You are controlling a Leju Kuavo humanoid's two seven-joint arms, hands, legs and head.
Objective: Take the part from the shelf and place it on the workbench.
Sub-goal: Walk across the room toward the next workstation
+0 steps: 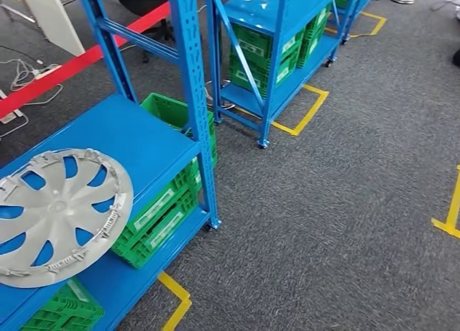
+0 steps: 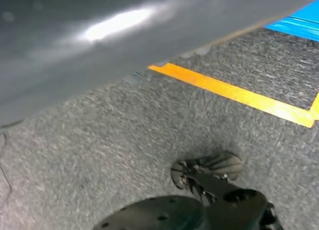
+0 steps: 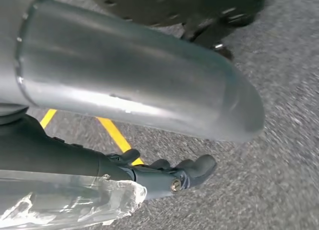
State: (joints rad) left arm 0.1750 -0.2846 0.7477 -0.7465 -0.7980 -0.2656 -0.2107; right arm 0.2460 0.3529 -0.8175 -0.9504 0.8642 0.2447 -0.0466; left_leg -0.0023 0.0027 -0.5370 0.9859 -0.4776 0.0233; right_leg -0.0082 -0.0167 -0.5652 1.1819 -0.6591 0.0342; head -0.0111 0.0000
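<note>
Silver-grey, the wheel cover (image 1: 57,215) lies flat on the blue shelf (image 1: 136,141), overhanging its front edge, green crates (image 1: 162,212) stacked beneath. Right hand (image 3: 177,172) hangs over carpet, fingers extended, holding nothing; left hand I cannot tell.

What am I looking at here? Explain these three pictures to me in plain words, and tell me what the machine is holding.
This is a walking humanoid robot with two silver arms that end in hands. The wide picture comes from a camera high on its body, looking forward and down. It shows a blue metal shelf rack with a round silver-grey plastic wheel cover lying flat on it and green plastic crates underneath. The rack stands on grey carpet.

The other two pictures come from cameras at the wrists. Both arms hang down, so they mostly show carpet and yellow floor tape. The right wrist picture shows the dark right hand, fingers stretched out, holding nothing. The wheel cover is untouched.
</note>
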